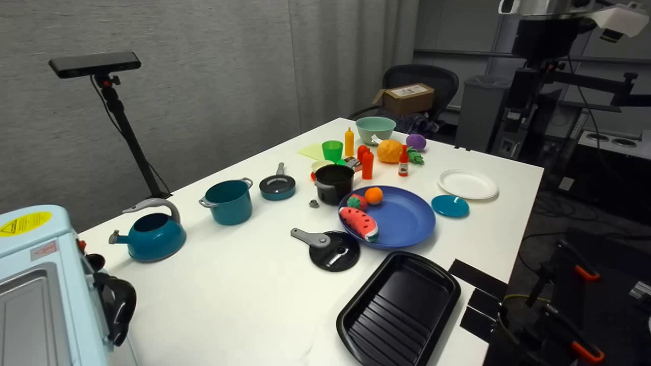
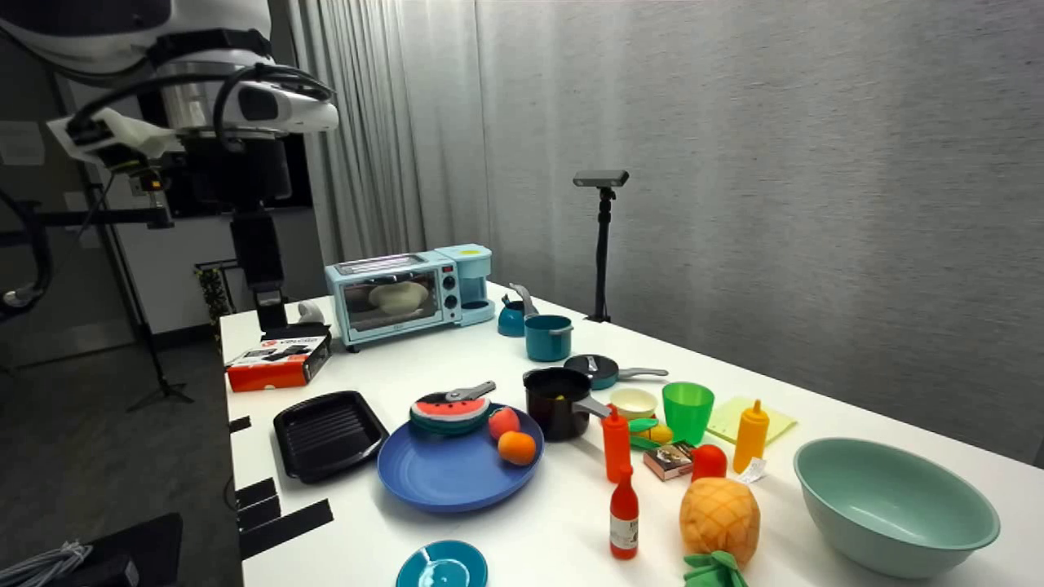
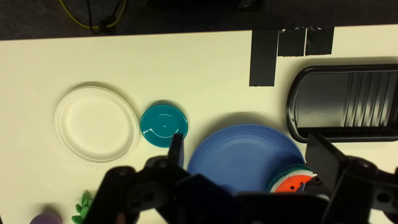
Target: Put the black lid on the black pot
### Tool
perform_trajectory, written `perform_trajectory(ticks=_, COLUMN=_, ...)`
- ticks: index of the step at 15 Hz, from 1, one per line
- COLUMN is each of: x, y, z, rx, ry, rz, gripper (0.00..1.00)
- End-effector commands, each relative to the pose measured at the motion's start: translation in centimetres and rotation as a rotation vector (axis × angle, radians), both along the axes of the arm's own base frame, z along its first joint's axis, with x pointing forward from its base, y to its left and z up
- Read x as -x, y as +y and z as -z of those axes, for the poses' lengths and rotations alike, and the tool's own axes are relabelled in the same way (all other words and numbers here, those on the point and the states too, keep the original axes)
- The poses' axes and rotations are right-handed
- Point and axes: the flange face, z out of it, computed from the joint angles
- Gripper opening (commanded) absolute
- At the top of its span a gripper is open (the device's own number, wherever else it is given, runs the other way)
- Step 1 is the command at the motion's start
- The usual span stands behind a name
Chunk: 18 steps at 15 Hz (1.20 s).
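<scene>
The black lid [image 1: 342, 254] lies flat on the white table, its grey handle pointing away from the blue plate. In an exterior view it is mostly hidden behind the watermelon slice, with its handle [image 2: 471, 391] showing. In the wrist view only a sliver of the lid [image 3: 317, 184] shows beside a finger. The black pot [image 1: 334, 185] stands upright and uncovered behind the plate; it also shows in an exterior view [image 2: 557, 408] and is hidden in the wrist view. My gripper [image 3: 244, 138] is open and empty, high above the table's edge side, its fingers spread over the plate.
The blue plate [image 1: 407, 218] holds a watermelon slice [image 1: 360, 222], a strawberry and an orange, close beside lid and pot. A black grill pan [image 1: 402, 305] lies near the lid. A teal pot [image 1: 229, 203], teal pan [image 1: 277, 188], ketchup bottle [image 1: 367, 165] and teal saucer [image 1: 450, 206] stand around.
</scene>
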Motion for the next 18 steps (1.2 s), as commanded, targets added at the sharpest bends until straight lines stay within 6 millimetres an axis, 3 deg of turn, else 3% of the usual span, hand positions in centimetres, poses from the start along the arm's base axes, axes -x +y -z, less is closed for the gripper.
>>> perform_trajectory(ticks=1, x=-0.01, y=0.01, z=-0.06, rx=0.0, ry=0.001, rz=0.0, gripper=1.0)
perform_trajectory(ticks=18, x=-0.37, y=0.12, z=0.1, rx=-0.014, ry=0.01, rz=0.008, gripper=1.0)
